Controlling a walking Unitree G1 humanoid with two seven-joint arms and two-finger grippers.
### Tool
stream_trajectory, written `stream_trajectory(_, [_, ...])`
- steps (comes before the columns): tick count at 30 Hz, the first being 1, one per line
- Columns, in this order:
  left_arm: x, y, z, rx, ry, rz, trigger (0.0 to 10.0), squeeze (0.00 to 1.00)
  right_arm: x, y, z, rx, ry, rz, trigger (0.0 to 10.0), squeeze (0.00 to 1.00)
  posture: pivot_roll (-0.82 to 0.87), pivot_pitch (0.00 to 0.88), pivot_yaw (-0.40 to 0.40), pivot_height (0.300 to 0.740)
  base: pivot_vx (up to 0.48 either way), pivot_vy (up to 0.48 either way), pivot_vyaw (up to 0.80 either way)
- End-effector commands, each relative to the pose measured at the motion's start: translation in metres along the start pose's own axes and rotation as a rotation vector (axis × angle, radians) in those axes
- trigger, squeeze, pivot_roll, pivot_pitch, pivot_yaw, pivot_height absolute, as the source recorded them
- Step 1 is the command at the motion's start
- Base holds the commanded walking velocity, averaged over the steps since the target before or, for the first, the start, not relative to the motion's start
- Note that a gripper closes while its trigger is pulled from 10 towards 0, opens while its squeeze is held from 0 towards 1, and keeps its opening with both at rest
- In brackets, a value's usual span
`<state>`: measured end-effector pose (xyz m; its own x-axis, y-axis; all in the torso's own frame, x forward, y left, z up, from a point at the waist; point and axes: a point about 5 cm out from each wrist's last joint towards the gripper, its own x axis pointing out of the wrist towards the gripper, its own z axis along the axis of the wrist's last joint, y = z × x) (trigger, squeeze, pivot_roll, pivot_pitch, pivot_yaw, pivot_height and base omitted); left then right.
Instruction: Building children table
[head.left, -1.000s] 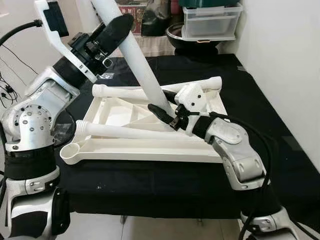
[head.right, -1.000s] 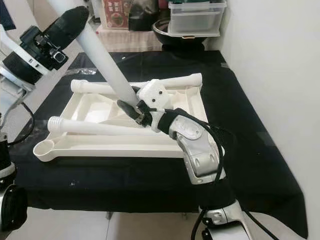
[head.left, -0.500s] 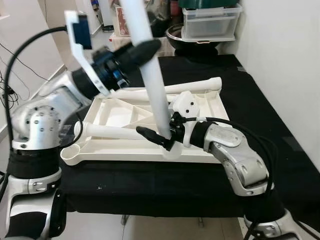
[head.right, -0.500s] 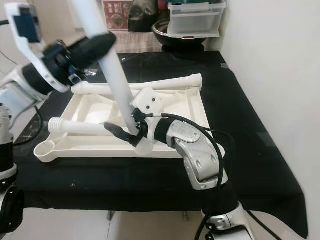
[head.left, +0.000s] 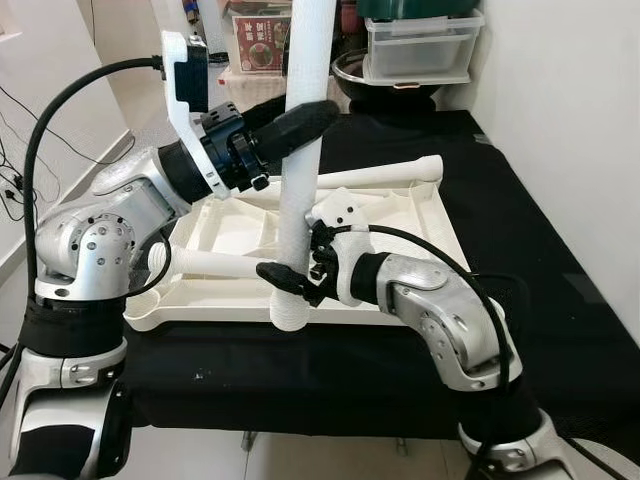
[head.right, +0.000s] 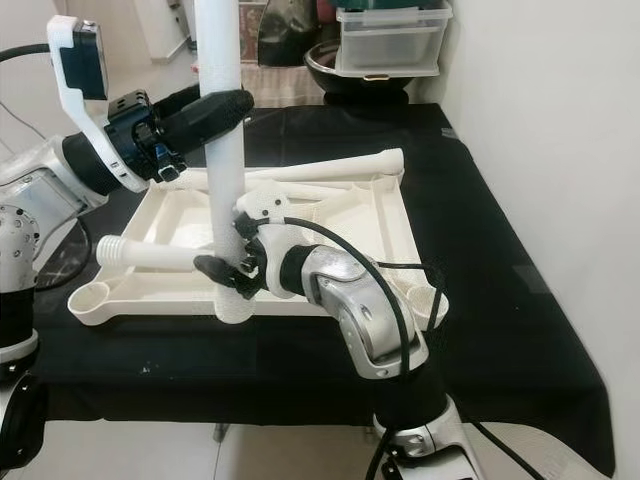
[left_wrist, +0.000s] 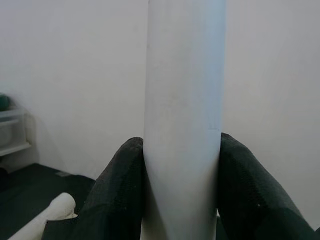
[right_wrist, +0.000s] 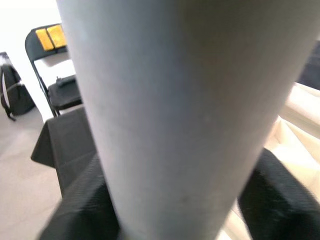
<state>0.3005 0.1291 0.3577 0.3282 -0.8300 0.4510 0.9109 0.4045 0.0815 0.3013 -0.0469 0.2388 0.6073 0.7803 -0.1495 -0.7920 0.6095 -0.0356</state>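
A long white table leg (head.left: 299, 200) stands nearly upright over the front rim of the upside-down white table top (head.left: 425, 215). My left gripper (head.left: 303, 122) is shut on the leg's upper part, black fingers (left_wrist: 120, 190) on both sides of the leg (left_wrist: 182, 100). My right gripper (head.left: 287, 281) is shut on the same leg just above its lower end, and the leg (right_wrist: 175, 100) sits close before the right wrist camera. A second leg (head.left: 215, 263) lies across the table top, a third (head.left: 385, 175) along its far edge.
The table top rests on a table covered in black cloth (head.left: 540, 260). A white wall (head.left: 570, 120) runs along the right. A clear storage box (head.left: 420, 45) and a dark bowl (head.left: 350, 68) stand behind. A folding chair (right_wrist: 55, 65) stands on the floor.
The held leg swung from a strong tilt to nearly upright. Its lower end moved from the middle of the table top to the front rim, both grippers moving with it.
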Motion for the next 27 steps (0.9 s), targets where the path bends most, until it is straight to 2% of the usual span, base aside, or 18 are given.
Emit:
stream_trajectory(1, [0.012,-0.01,0.003,-0.011,-0.024,-0.089,0.0,0.0,0.001,0.0,0.002,0.023,-0.009,-0.032,0.0,0.0,-0.12,0.041,0.056,0.74,0.0,0.0,0.0])
stream_trajectory(8, [0.011,-0.008,0.008,-0.005,-0.06,-0.071,0.0,0.0,0.002,0.002,0.013,0.063,-0.099,-0.053,0.0,0.0,-0.12,0.042,0.059,0.74,0.0,0.0,0.0])
stream_trajectory(10, [0.011,-0.007,0.009,-0.006,-0.083,-0.052,0.0,0.0,0.003,0.006,0.022,0.058,-0.19,-0.048,0.0,0.0,-0.12,0.043,0.058,0.74,0.0,0.0,0.0])
stream_trajectory(12, [0.011,-0.006,0.009,-0.009,-0.094,-0.04,0.0,0.0,0.002,0.009,0.026,0.054,-0.23,-0.041,0.0,0.0,-0.12,0.044,0.058,0.74,0.0,0.0,0.0])
stream_trajectory(13, [0.01,-0.005,0.01,-0.011,-0.103,-0.031,0.0,0.0,0.002,0.011,0.03,0.042,-0.268,-0.035,1.3,0.0,-0.12,0.044,0.058,0.74,0.0,0.0,0.0])
stream_trajectory(15, [0.01,-0.005,0.01,-0.011,-0.103,-0.031,0.0,0.0,0.002,0.011,0.03,0.042,-0.268,-0.035,1.3,0.0,-0.12,0.044,0.058,0.74,0.0,0.0,0.0])
stream_trajectory(16, [0.01,-0.004,0.01,-0.012,-0.111,-0.023,0.0,0.0,0.001,0.013,0.031,0.041,-0.282,-0.033,10.0,0.0,-0.12,0.045,0.058,0.74,0.0,0.0,0.0])
stream_trajectory(17, [0.01,-0.003,0.01,-0.014,-0.118,-0.018,0.0,0.0,0.001,0.015,0.032,0.041,-0.292,-0.017,10.0,0.62,-0.12,0.045,0.058,0.74,0.0,0.0,0.0])
stream_trajectory(18, [0.01,-0.003,0.01,-0.014,-0.118,-0.018,0.0,0.0,0.001,0.015,0.032,0.041,-0.292,-0.017,10.0,0.62,-0.12,0.045,0.058,0.74,0.0,0.0,0.0])
stream_trajectory(19, [0.009,-0.003,0.011,-0.015,-0.126,-0.016,0.0,0.0,0.001,0.016,0.031,0.041,-0.296,-0.014,10.0,1.0,-0.11,0.045,0.056,0.74,0.0,0.0,0.0])
stream_trajectory(21, [0.009,-0.003,0.012,-0.016,-0.134,-0.015,0.0,0.0,0.001,0.017,0.031,0.033,-0.301,-0.02,10.0,1.0,-0.11,0.046,0.056,0.74,0.0,0.0,0.0])
stream_trajectory(22, [0.009,-0.003,0.014,-0.017,-0.141,-0.014,0.0,0.0,0.002,0.018,0.032,0.029,-0.309,-0.024,10.0,0.73,-0.11,0.045,0.056,0.74,0.0,0.0,0.0])
stream_trajectory(25, [0.009,-0.003,0.014,-0.018,-0.145,-0.013,0.0,0.0,0.002,0.018,0.032,0.026,-0.313,-0.028,10.0,0.73,-0.11,0.045,0.056,0.74,0.0,0.0,0.0])
stream_trajectory(26, [0.01,-0.003,0.016,-0.017,-0.149,-0.012,0.0,0.0,0.003,0.02,0.032,0.022,-0.309,-0.018,10.0,0.0,-0.11,0.046,0.057,0.74,0.0,0.0,0.0])
stream_trajectory(27, [0.01,-0.003,0.017,-0.016,-0.153,-0.013,0.0,0.0,0.005,0.023,0.03,0.014,-0.298,-0.003,10.0,0.0,-0.11,0.046,0.057,0.74,0.0,0.0,0.0])
